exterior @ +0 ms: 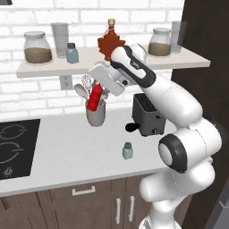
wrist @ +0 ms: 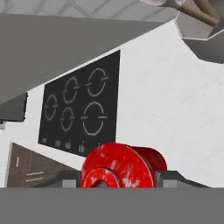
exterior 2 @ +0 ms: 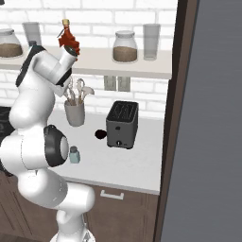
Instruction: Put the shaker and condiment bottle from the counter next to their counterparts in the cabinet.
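My gripper (exterior: 99, 91) is shut on the red condiment bottle (exterior: 93, 102), which hangs tilted in the air just under the front edge of the cabinet shelf (exterior: 53, 67) and above a utensil crock. The hand view has the bottle (wrist: 123, 165) end-on between the two dark fingertips (wrist: 169, 178). The shaker (exterior: 128, 151) stands upright on the counter (exterior: 67, 152) near its front edge, also seen beside my arm (exterior 2: 74, 155). On the shelf, a second blue-grey shaker (exterior: 72, 53) stands left of the maple-leaf syrup bottle (exterior: 109, 44), which my arm partly covers.
A grey utensil crock (exterior: 96, 114) sits below the held bottle, with a black toaster (exterior: 147, 115) to its right. A black cooktop (exterior: 15, 147) lies at the counter's left. Two filled jars (exterior: 37, 47) (exterior: 160, 41) and two glasses (exterior: 60, 38) share the shelf.
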### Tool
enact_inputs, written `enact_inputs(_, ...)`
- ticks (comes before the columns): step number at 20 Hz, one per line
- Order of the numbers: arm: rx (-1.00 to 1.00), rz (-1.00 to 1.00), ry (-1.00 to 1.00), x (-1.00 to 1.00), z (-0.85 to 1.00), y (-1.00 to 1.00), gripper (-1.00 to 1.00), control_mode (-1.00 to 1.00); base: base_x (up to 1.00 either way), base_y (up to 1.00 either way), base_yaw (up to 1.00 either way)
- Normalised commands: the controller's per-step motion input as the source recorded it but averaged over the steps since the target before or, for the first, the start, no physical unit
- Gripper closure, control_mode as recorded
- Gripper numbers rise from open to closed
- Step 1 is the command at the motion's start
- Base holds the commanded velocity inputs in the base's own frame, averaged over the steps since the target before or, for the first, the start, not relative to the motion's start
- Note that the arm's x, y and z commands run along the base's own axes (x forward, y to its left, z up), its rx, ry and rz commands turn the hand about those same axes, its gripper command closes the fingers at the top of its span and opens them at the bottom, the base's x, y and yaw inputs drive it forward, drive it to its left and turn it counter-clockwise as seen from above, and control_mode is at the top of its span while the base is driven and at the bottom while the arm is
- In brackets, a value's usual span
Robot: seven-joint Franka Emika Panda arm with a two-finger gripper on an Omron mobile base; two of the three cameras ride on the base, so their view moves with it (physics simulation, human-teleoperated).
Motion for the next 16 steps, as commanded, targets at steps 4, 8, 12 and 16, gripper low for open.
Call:
enact_inputs(4, -0.01, 0.0, -0.04, -0.03, 0.06, 0.03, 1.0, -1.0, 0.0, 0.0, 0.0)
enact_inputs(8, 0.0, 0.0, -0.15, 0.0, 0.56, 0.0, 1.0, -1.0, 0.0, 0.0, 0.0)
enact_inputs(12, 0.0, 0.0, -0.18, 0.0, 0.76, 0.0, 1.0, -1.0, 0.0, 0.0, 0.0)
enact_inputs(16, 0.0, 0.0, -0.14, 0.0, 0.71, 0.0, 1.0, -1.0, 0.0, 0.0, 0.0)
